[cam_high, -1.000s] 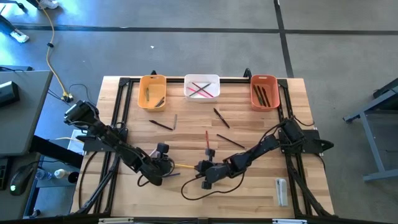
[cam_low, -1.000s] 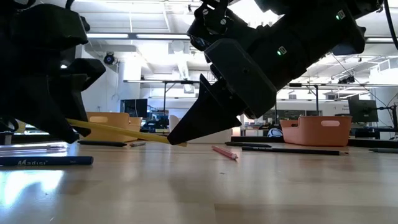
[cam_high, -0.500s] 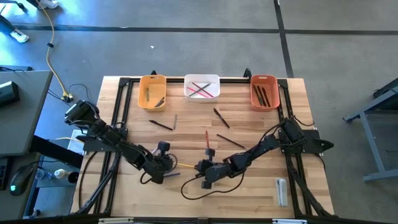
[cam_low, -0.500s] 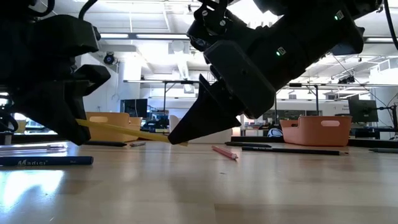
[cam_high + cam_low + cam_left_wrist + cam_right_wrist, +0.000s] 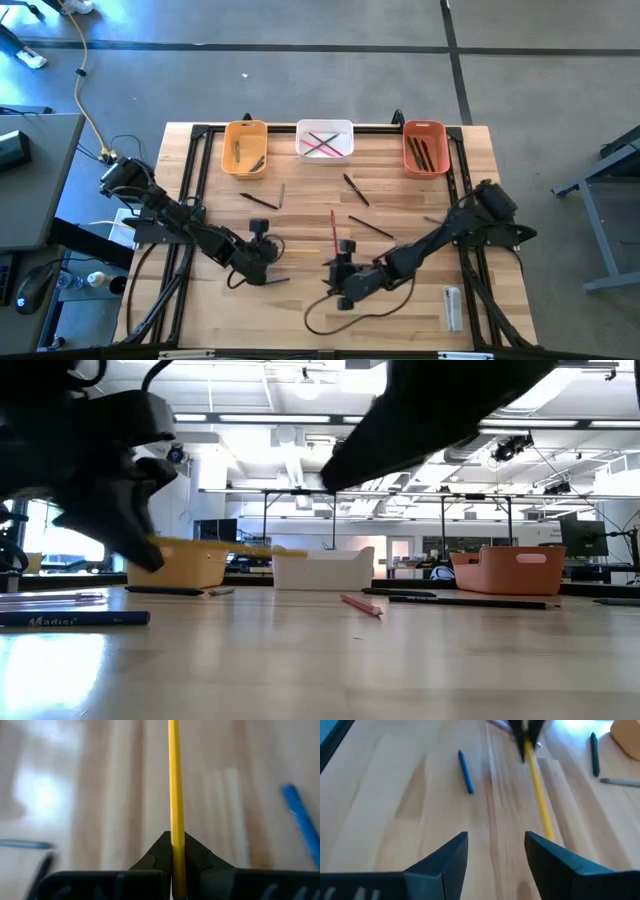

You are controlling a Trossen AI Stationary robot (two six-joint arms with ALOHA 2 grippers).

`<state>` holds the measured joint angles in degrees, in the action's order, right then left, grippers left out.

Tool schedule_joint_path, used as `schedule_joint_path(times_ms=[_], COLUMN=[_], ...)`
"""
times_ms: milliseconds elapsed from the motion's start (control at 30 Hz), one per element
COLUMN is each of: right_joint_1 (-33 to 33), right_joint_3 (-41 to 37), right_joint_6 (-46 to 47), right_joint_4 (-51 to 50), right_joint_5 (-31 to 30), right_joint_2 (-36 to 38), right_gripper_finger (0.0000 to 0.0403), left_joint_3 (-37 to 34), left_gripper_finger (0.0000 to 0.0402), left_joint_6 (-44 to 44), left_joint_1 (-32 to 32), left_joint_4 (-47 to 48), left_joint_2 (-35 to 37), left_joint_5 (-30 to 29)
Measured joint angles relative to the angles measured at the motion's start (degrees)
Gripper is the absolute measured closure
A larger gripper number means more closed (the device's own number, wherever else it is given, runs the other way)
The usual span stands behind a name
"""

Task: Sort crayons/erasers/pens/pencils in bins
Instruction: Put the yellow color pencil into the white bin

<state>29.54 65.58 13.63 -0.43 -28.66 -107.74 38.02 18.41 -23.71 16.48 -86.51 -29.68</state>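
Observation:
My left gripper [image 5: 270, 250] is shut on a yellow pencil [image 5: 302, 250] left of the table's middle. The pencil juts from it toward the right edge, and in the low view the pencil [image 5: 235, 546] hangs level above the wood. My right gripper [image 5: 342, 276] stands open just right of the pencil's free end, raised and touching nothing. In its wrist view the gripper [image 5: 496, 851] faces the pencil [image 5: 540, 800]. The yellow-orange bin [image 5: 245, 148], the white bin [image 5: 325, 140] and the red-orange bin [image 5: 424, 147] line the far edge. Dark pens [image 5: 260, 200] [image 5: 371, 228] lie on the table. My left gripper pinches the yellow pencil near its left end [image 5: 173, 851] between its two fingers. The fingers [image 5: 155, 857] slant down from the table's left side and lie along the pencil, which sticks out forward past them. The pencil is lifted clear of the table and roughly level.
A red pencil [image 5: 332, 225], another dark pen [image 5: 355, 188] and a grey stick [image 5: 282, 195] lie between the grippers and the bins. A blue crayon [image 5: 465, 771] lies near the left gripper. A whitish oblong [image 5: 453, 307] sits at the near right.
My right gripper has opened, let go of the yellow pencil's right end, and risen away. My left gripper has shut on the pencil's left end and shifted a little toward the far edge. The pencil, tilted before, now hangs level, clear of the table.

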Motion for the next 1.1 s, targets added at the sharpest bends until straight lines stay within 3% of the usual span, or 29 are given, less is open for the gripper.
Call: schedule_joint_path(times_ms=[100, 200, 433, 667, 867, 1100], right_joint_1=[1.22, 1.45, -2.34, -4.43, -4.43, -4.41], right_joint_3=[-0.52, -3.91, -16.92, -24.28, -24.48, -24.46], right_joint_6=[-2.66, -5.89, -10.82, -11.10, -11.17, -11.13], right_joint_4=[-5.17, -3.22, 18.89, 34.04, 34.56, 34.59], right_joint_5=[0.44, 2.75, 13.27, 15.23, 15.23, 15.23], right_joint_2=[2.43, 3.44, 4.32, 4.32, 4.32, 4.32], right_gripper_finger=[0.0221, 0.0257, 0.0390, 0.0378, 0.0400, 0.0402], left_joint_3=[-0.07, -0.02, -0.02, 1.25, 5.97, 16.00], left_gripper_finger=[0.0400, 0.0400, 0.0400, 0.0401, 0.0401, 0.0401], left_joint_6=[-0.52, -2.16, -7.82, -11.40, -17.73, -25.20], left_joint_1=[2.90, 7.37, 20.59, 35.22, 42.72, 48.79], left_joint_4=[1.44, 0.95, -3.48, -7.39, -8.03, -7.24], left_joint_2=[2.83, 5.98, 10.71, 11.40, 8.51, -0.79], left_joint_5=[-1.42, -1.44, -2.15, -0.99, 3.54, 7.40])
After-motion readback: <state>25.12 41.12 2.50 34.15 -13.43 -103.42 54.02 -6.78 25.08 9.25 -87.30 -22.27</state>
